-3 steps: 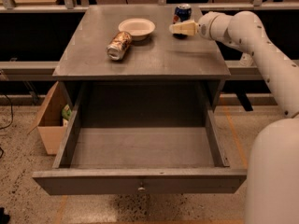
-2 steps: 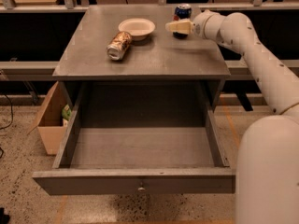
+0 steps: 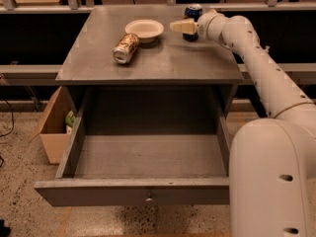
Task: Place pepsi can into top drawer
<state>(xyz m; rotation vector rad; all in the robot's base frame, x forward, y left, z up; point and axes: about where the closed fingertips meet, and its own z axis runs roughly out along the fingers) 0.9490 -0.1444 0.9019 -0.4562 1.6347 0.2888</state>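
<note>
The pepsi can [image 3: 193,13], dark blue with a silver top, stands upright at the back right of the cabinet top [image 3: 163,58]. My gripper [image 3: 178,26] is open around the can, its cream fingers pointing left toward the bowl. The arm hides the can's middle. The top drawer [image 3: 143,191] is pulled wide open below the cabinet top, with a small round knob [image 3: 148,199] on its front panel. Nothing lies inside it.
A white bowl [image 3: 144,29] sits at the back middle of the cabinet top. A brown-gold can [image 3: 126,48] lies on its side in front of the bowl. A cardboard box [image 3: 53,127] stands on the floor at the left. A railing runs behind the cabinet.
My gripper has moved left with its fingers around the pepsi can, toward the bowl. The cans, the bowl and the drawer have not moved.
</note>
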